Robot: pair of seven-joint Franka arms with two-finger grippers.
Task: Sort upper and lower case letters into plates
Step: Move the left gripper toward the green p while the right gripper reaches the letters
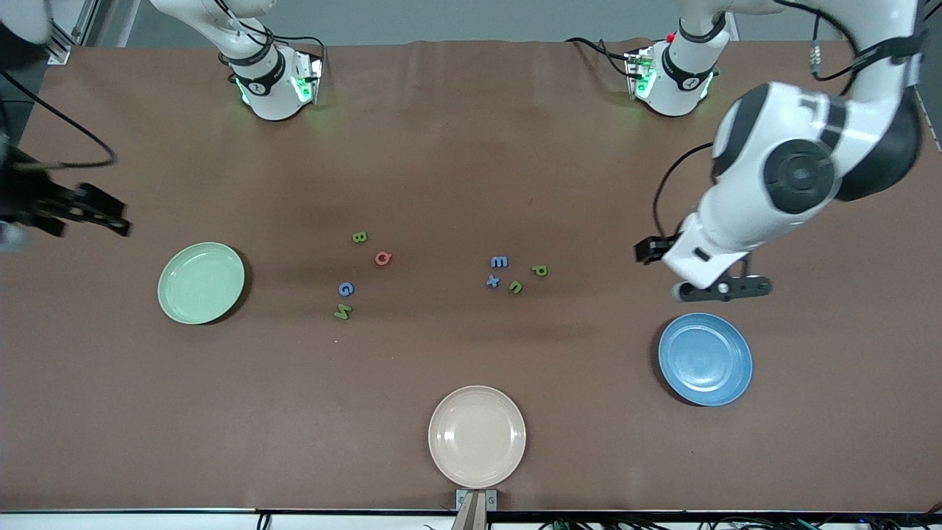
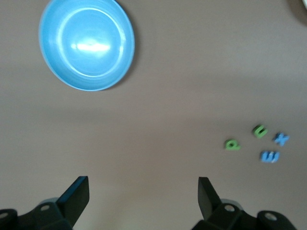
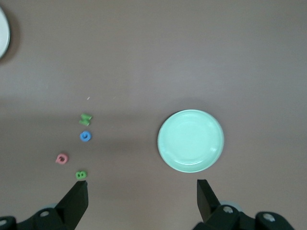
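Observation:
The mint green plate [image 1: 201,283] lies empty toward the right arm's end, the blue plate [image 1: 705,358] empty toward the left arm's end. Between them are two groups of small letters. One has a green B [image 1: 359,237], red Q [image 1: 383,258], blue G [image 1: 346,288] and green N [image 1: 343,312]. The other has a blue m [image 1: 499,261], blue x [image 1: 493,280], a small green letter [image 1: 516,286] and a green P [image 1: 539,271]. My left gripper [image 1: 725,287] [image 2: 144,191] hangs open over bare table beside the blue plate. My right gripper [image 1: 110,213] [image 3: 142,194] is open over bare table beside the mint plate.
A beige plate [image 1: 477,436] sits empty near the front edge at mid table. A bracket [image 1: 475,500] is clamped to that edge just below it. The two robot bases [image 1: 272,81] [image 1: 673,77] stand along the back edge.

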